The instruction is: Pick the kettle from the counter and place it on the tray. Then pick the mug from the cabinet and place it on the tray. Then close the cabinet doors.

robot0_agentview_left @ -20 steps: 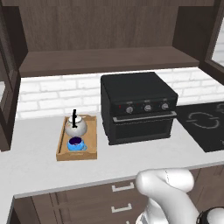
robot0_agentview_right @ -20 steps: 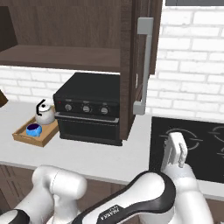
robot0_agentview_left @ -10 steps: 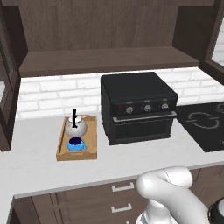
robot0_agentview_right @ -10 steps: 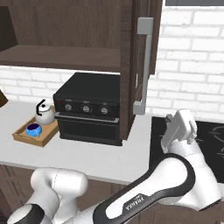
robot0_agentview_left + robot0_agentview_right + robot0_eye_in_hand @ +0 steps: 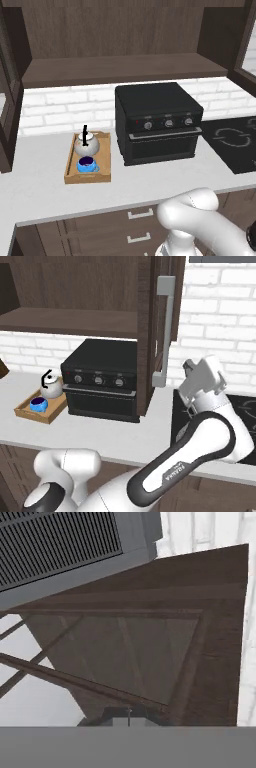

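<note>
A black oven (image 5: 157, 122) with knobs stands beside a dark cooktop (image 5: 235, 142).

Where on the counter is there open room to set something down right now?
Bare counter runs left of and in front of the tray, and along the front of the black oven. The tray itself is crowded, with the kettle and mug filling it. The cabinet shelf is also bare.

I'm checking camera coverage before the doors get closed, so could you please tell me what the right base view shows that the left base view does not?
Right base view alone: the open right cabinet door with its silver bar handle, and the robot's hand raised beside it. Left base view alone: the left door's edge and the drawers under the counter. Both: the kettle and mug on the tray, the black oven, the cooktop, and the bare cabinet shelf.
</note>
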